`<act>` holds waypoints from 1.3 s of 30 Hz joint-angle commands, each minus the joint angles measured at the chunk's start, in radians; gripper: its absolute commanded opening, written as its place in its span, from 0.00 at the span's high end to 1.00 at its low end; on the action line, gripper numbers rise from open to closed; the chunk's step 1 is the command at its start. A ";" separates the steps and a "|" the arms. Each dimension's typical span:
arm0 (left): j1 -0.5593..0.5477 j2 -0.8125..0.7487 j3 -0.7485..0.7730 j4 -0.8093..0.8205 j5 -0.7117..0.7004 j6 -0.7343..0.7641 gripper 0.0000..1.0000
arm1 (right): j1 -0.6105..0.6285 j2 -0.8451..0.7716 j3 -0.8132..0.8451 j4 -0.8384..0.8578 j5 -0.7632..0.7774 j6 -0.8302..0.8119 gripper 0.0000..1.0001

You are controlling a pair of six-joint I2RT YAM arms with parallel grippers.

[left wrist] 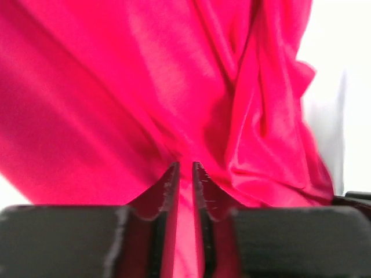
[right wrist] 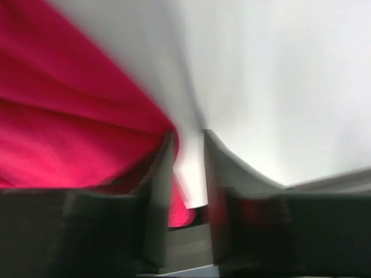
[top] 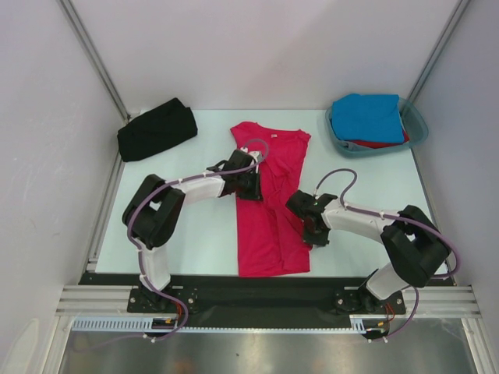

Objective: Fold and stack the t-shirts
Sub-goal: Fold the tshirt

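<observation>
On table (top: 195, 234): one crimson shirt (top: 269, 226), one black (top: 156, 130); tub (top: 419, 125): one blue (top: 366, 117), one red (top: 382, 143); left claw (left wrist: 185, 167) unclear; right claw (right wrist: 188, 136) ajar.

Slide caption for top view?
Left gripper and right gripper at the crimson-pink t-shirt; black t-shirt far left; blue t-shirt over red t-shirt in teal tub far right.

I can read no writing, number or brand mark anywhere in my views. The only thing that might carry print is the small white neck label (top: 274, 137) at the collar of the crimson-pink t-shirt (top: 269, 234). From the overhead camera it is just a pale speck, too small to show any letters. My two wrist cameras show only plain cloth and blurred surfaces, with no lettering on them.
</observation>
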 commanded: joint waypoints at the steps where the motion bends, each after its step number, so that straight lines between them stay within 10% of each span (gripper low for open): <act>1: 0.022 -0.024 0.018 0.104 0.087 0.005 0.80 | -0.011 0.052 -0.014 -0.120 0.240 0.011 0.63; 10: 0.024 0.065 0.186 0.154 0.161 0.017 0.69 | -0.164 0.060 0.157 0.045 0.294 -0.204 0.60; 19: 0.024 0.247 0.440 0.092 0.250 0.022 0.70 | -0.370 0.216 0.361 0.343 -0.046 -0.413 0.64; 25: 0.030 0.256 0.402 0.065 0.232 0.008 0.72 | -0.459 0.305 0.407 0.469 -0.316 -0.418 0.67; 39: 0.041 0.259 0.316 0.022 0.236 0.007 0.73 | -0.476 0.289 0.418 0.444 -0.372 -0.428 0.68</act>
